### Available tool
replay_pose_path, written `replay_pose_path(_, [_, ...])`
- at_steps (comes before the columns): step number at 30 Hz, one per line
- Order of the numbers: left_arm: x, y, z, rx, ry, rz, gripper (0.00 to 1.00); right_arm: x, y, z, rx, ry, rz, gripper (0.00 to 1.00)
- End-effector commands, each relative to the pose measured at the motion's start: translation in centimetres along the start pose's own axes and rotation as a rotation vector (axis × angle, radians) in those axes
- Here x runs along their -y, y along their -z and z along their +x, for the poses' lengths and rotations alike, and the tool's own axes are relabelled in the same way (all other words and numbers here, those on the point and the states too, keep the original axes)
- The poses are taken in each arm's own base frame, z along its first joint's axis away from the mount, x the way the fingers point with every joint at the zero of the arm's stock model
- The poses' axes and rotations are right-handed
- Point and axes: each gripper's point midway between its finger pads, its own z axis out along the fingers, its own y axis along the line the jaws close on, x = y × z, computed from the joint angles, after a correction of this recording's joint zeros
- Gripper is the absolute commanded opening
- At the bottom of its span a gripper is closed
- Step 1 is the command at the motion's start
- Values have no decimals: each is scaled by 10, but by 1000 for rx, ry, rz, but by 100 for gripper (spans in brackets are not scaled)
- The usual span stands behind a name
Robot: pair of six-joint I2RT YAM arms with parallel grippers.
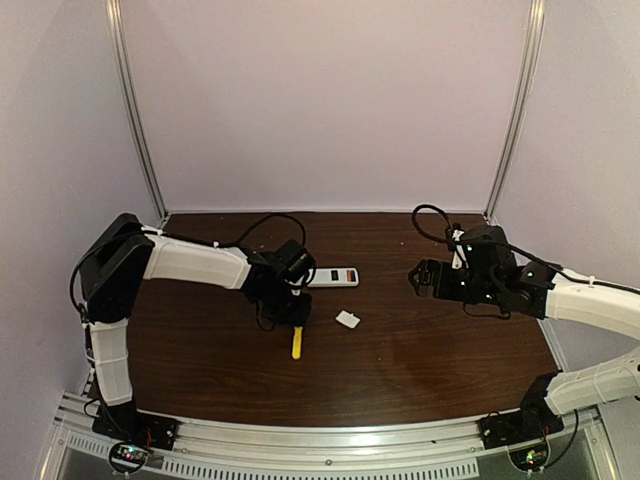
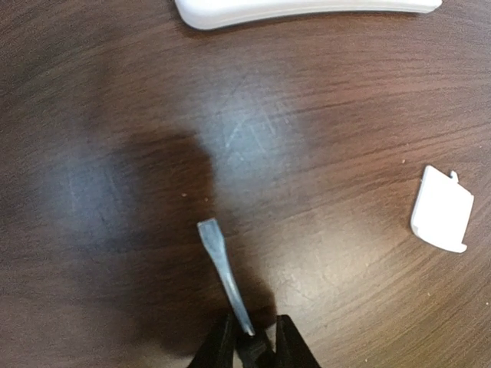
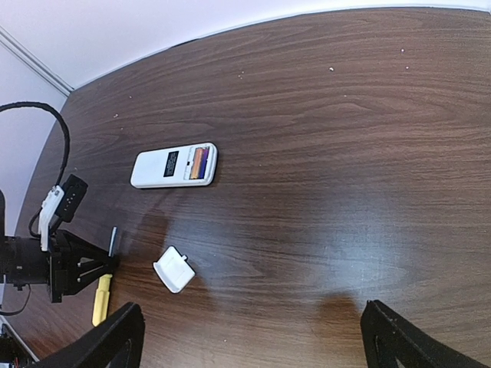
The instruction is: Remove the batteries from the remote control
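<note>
The remote control (image 1: 333,276) lies flat on the bench (image 1: 430,360), just to the far right of the left fingers (image 2: 217,353), with its long axis running left to right. Those fingers are narrow and pinch the shaft of a yellow-handled screwdriver (image 1: 297,343). Its flat blade points away from them toward the far side, short of the remote's near edge and not touching it.

The right fingers (image 3: 115,337) stand wide with nothing between them, well apart to the right of the remote, so the left arm is the nearer of the 2.

The remote is a white slab with a small dark window. Its compartment is uncovered at the right end, and the batteries (image 3: 201,162) show there as an orange and purple strip. How many there are cannot be told. The white lid (image 1: 348,320) lies loose on the bench, near the remote on its near side and to the right of the screwdriver.
</note>
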Motion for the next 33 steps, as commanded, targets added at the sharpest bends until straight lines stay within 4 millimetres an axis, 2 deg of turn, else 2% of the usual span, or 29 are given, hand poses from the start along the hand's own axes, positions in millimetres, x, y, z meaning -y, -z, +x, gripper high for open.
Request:
replay_pose_path(1, [-1,-7,0,-2,7,-23,16,-1,4,-6,8,3,-2,100])
replay_pose_path(7, [-1,-8,0,5,8,-22,1,2,7,-2,11,-5,-2,100])
replay_pose_path(11, [3,-4,-4,25,8,-3,0,5,8,0,15,-5,1,100])
replay_pose_path(18, [14,26,-21,120,-14,59,0,0,11,-4,49,-9,-42,100])
replay_pose_path(26, [18,71,-35,265,-12,141,0,-30,21,-7,107,-22,-250,100])
replay_pose_path(33, [18,115,-43,407,33,266,0,-69,32,-4,162,10,-449,99])
